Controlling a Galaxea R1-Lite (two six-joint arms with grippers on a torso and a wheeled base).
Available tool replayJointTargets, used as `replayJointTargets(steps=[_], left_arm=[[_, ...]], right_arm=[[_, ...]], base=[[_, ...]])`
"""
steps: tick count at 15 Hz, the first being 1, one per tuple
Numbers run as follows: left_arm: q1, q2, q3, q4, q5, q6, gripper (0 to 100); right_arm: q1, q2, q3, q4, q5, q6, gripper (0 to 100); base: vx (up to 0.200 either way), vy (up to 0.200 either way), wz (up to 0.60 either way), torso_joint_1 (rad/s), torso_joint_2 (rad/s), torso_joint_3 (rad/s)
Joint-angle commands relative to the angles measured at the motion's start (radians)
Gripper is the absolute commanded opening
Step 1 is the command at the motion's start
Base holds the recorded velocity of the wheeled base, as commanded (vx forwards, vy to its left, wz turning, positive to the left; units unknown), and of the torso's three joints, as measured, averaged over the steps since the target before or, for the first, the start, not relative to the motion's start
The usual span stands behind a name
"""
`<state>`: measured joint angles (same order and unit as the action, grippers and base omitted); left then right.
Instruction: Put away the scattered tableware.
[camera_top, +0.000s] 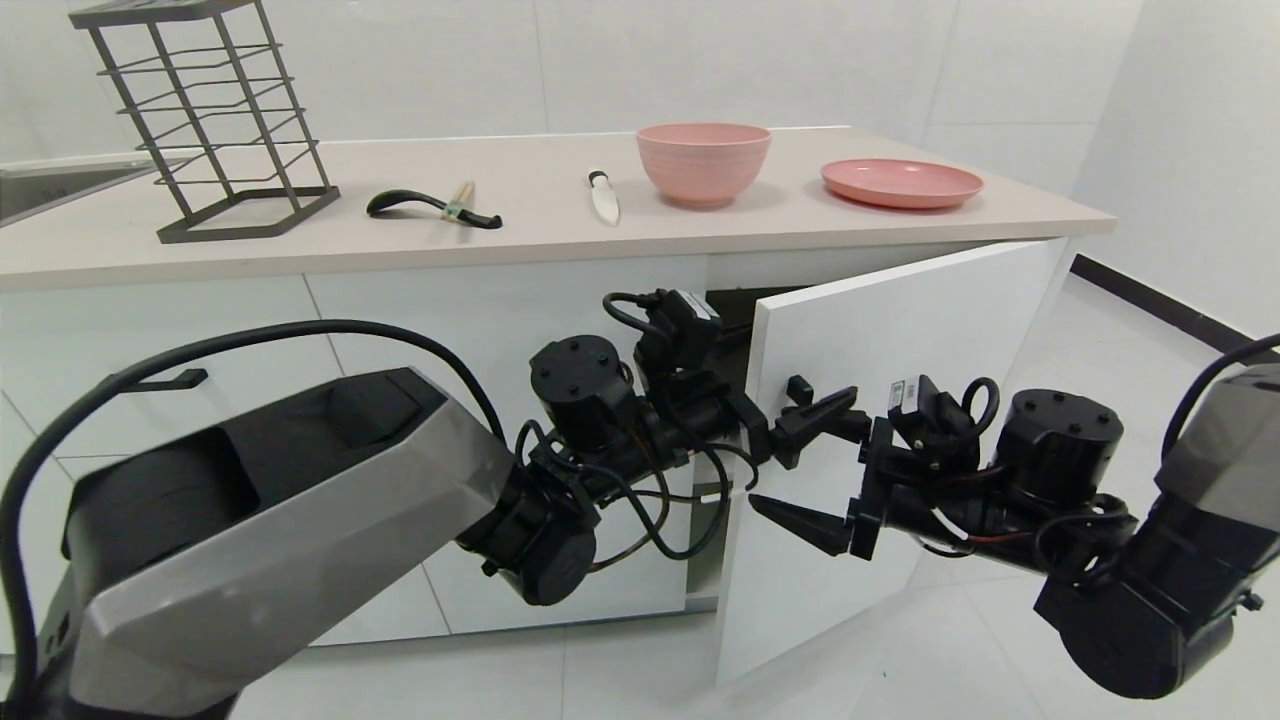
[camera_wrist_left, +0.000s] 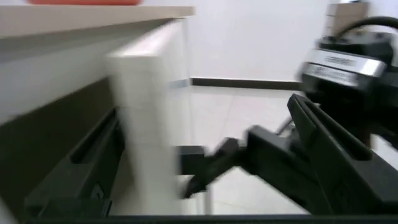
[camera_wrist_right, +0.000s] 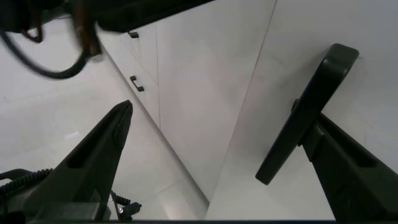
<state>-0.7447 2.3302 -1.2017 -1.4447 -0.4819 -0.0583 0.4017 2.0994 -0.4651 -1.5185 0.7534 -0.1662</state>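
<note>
On the counter (camera_top: 800, 215) five pieces of tableware are lying loose: one pink bowl (camera_top: 703, 160), one pink plate (camera_top: 902, 182) to its right, one white-bladed knife (camera_top: 603, 197), one black ladle (camera_top: 400, 203), and one pale stick (camera_top: 460, 200) crossing the ladle's handle. One wire rack (camera_top: 250, 222) is standing at the far left. Below, one cabinet door (camera_top: 900, 330) is hanging ajar. The right gripper (camera_top: 810, 470) is sitting spread wide before the door's face. The left gripper (camera_top: 745, 420) is sitting at the door's free edge, and it is released.
</note>
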Motion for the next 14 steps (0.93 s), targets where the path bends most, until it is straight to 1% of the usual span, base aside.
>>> replayJointTargets(steps=[1, 2, 6, 8, 11, 14], left_arm=[[-0.033, -0.002, 0.016, -0.008, -0.001, 0.0, 100], [-0.045, -0.006, 0.031, -0.029, -0.001, 0.002, 100], [-0.039, -0.014, 0.059, -0.042, -0.001, 0.002, 100], [-0.033, -0.014, 0.059, -0.049, 0.0, 0.002, 100], [-0.039, -0.014, 0.059, -0.066, 0.003, 0.009, 100], [-0.042, -0.012, 0.056, -0.066, 0.006, 0.011, 100]], right_arm=[[-0.011, 0.019, -0.006, -0.003, -0.006, -0.001, 100], [-0.018, 0.037, -0.01, -0.005, -0.008, -0.004, 100], [-0.046, 0.053, -0.03, -0.017, -0.009, -0.004, 100], [-0.076, 0.053, -0.03, -0.017, -0.011, -0.004, 100], [-0.113, 0.053, -0.03, -0.019, -0.009, -0.006, 100], [-0.135, 0.053, -0.027, -0.019, -0.008, -0.006, 100]], base=[[0.0, 0.0, 0.0, 0.0, 0.0, 0.0], [0.0, 0.0, 0.0, 0.0, 0.0, 0.0], [0.0, 0.0, 0.0, 0.0, 0.0, 0.0], [0.0, 0.0, 0.0, 0.0, 0.0, 0.0], [0.0, 0.0, 0.0, 0.0, 0.0, 0.0], [0.0, 0.0, 0.0, 0.0, 0.0, 0.0]])
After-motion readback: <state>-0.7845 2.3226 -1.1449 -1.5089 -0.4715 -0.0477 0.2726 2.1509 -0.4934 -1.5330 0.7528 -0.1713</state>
